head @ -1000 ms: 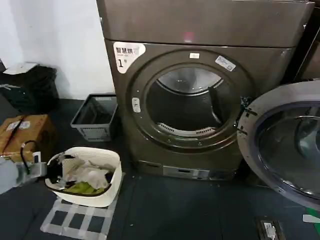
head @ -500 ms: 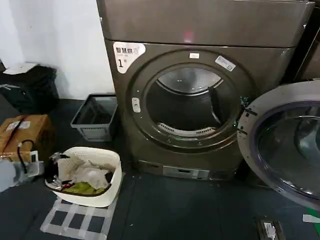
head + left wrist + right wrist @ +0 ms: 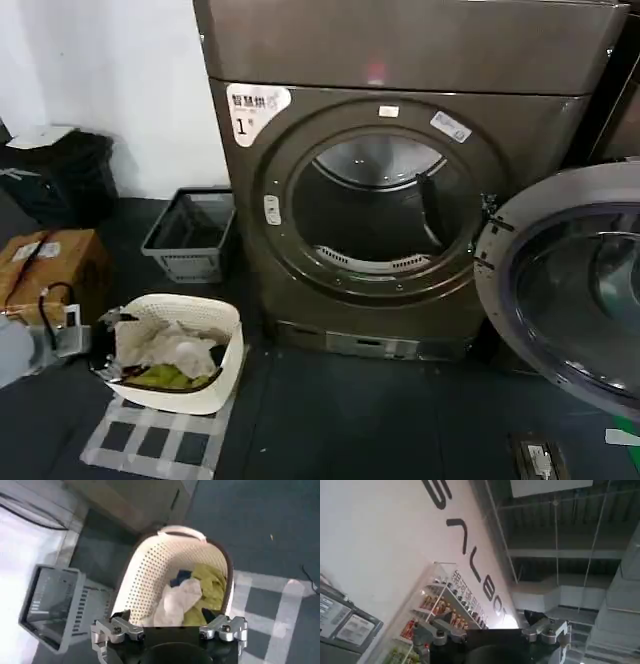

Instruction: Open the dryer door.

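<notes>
Dryer: the brown-grey machine [image 3: 400, 200] stands against the white wall, with a white "1" sticker [image 3: 255, 108] at the upper left of its front.
Dryer door: the big round door [image 3: 570, 285] with the chrome ring and dark glass is swung wide open on its hinge at the right side of the machine, and hangs out over the floor on the robot's right.
Drum: the round opening [image 3: 380, 205] is uncovered, and the metal drum inside looks bare, with a dark paddle on its right wall.
Left pincer: the left pincer [image 3: 170, 627] hangs low on the robot's left, just over the near rim of the laundry basket, its two metal fingers [image 3: 112, 630] spread apart and gripping nothing.
Left arm: in the head view it shows at the left edge [image 3: 30, 345], just beside the basket, with a black cable looped over it.
Right pincer: the right pincer [image 3: 492, 632] points up toward a white wall with large dark letters and a ceiling of beams, its fingers wide apart and empty.
Laundry basket: the cream perforated basket [image 3: 225, 375] sits on the floor to the left of the dryer, holding white, green and dark clothes [image 3: 170, 355].
Floor mat: a checked grey and white mat [image 3: 150, 445] lies under the basket.
Grey crate: an empty slatted bin [image 3: 190, 235] stands between the wall and the dryer's left side.
Cardboard box: a brown box [image 3: 55, 265] sits on the floor further left, near the arm.
</notes>
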Motion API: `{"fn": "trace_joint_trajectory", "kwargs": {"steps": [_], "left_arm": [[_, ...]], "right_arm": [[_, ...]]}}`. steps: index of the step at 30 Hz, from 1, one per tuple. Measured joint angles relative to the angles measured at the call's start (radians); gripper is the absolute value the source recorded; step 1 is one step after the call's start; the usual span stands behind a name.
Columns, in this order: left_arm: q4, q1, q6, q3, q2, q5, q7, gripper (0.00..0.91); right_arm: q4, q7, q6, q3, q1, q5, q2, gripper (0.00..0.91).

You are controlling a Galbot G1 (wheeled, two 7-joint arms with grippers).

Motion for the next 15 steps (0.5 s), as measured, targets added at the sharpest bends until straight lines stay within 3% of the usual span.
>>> {"fn": "trace_joint_trajectory", "kwargs": {"steps": [15], "left_arm": [[0.026, 0.004, 0.01, 0.003, 0.0, 0.03, 0.025, 0.907]], "right_arm": [[-0.001, -0.004, 0.001, 0.018, -0.012, 0.003, -0.001, 0.907]]}}
